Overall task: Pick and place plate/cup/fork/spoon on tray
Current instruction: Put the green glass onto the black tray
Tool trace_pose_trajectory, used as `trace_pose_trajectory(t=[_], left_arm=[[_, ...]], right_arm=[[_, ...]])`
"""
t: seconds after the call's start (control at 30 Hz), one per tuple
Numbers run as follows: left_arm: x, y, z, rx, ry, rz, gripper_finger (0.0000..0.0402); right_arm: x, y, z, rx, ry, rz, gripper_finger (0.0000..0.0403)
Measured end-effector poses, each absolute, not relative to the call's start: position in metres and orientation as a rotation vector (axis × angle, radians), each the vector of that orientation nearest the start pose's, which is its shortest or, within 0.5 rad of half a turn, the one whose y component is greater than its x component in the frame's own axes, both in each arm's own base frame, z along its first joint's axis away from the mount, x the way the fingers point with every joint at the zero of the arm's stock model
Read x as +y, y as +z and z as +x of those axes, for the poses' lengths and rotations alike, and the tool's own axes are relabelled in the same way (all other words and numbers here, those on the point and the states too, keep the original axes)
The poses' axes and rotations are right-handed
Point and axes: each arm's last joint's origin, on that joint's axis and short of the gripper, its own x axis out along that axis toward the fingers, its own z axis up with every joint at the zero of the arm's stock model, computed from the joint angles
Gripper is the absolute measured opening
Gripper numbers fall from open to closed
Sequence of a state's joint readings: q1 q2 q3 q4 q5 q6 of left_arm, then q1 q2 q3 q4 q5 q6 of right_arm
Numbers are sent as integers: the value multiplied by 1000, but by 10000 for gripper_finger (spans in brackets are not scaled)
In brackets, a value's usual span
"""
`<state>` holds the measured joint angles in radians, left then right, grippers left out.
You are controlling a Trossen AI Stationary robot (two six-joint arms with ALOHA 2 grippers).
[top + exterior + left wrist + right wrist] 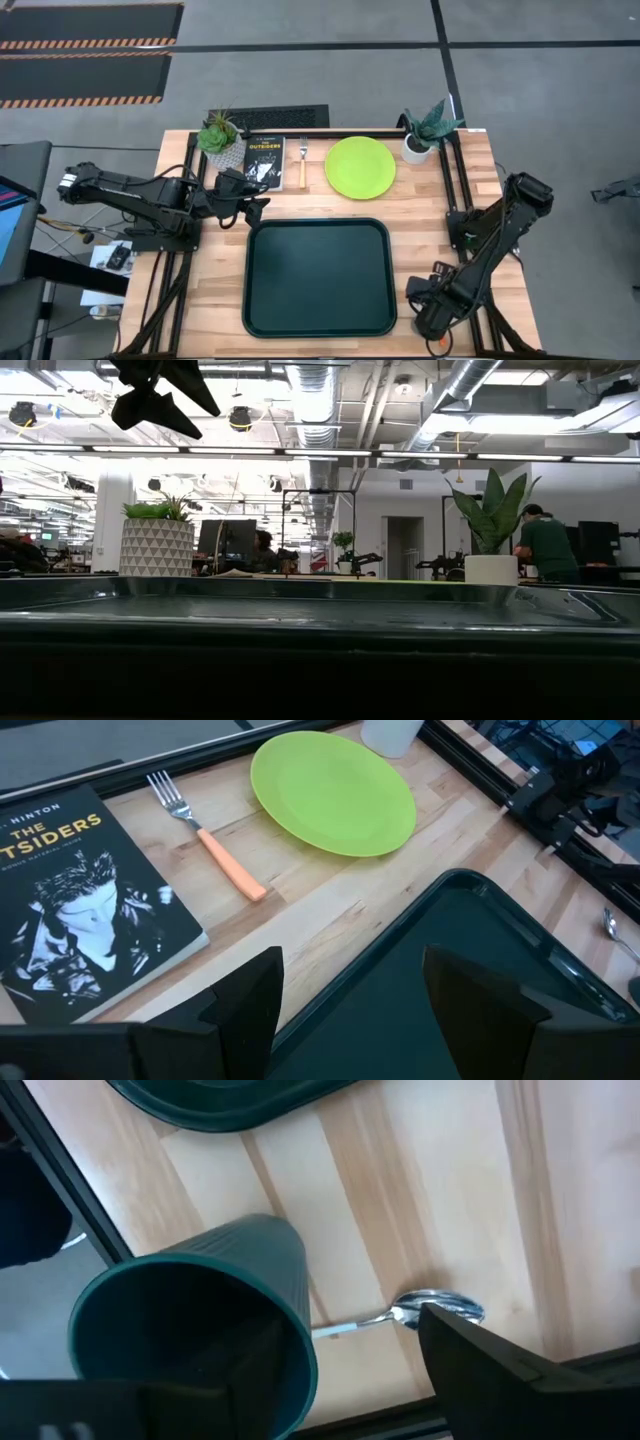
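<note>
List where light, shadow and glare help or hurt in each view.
High view: even overhead light, only soft shadows around the large dark green rectangular tray. Low view: bright ceiling strips backlight the scene, so the tray's near rim looks almost black. Left wrist view: the flat round lime-green plate is evenly lit. Right wrist view: a highlight on the silver-bowled spoon; the small dark green cup is shadowed inside.

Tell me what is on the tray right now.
Nothing shows on the tray; its dark green floor is bare in the high view. The plate and fork lie on the table behind it. The low view only sees its rim.
</note>
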<state>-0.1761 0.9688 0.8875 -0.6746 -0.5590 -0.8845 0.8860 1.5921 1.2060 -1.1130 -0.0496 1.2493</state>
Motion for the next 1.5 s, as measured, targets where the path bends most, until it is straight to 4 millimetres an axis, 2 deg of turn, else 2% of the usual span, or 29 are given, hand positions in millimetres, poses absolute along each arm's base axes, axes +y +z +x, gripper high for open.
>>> trace_pose_trajectory(t=[0.3,0.73,0.97,1.17,1.5], left_arm=[[-18,298,186,495,637,-557,228],[-18,298,186,494,637,-555,229],[-17,298,186,492,640,-553,229],[-17,298,186,492,641,-553,229],[-17,298,186,497,637,-537,229]], right_arm=[[219,234,178,1527,-235,339,162],[217,235,177,1522,-247,318,13],[215,235,177,1527,-260,313,21],[213,235,179,1527,-267,318,6],[211,234,180,1511,-298,308,52]])
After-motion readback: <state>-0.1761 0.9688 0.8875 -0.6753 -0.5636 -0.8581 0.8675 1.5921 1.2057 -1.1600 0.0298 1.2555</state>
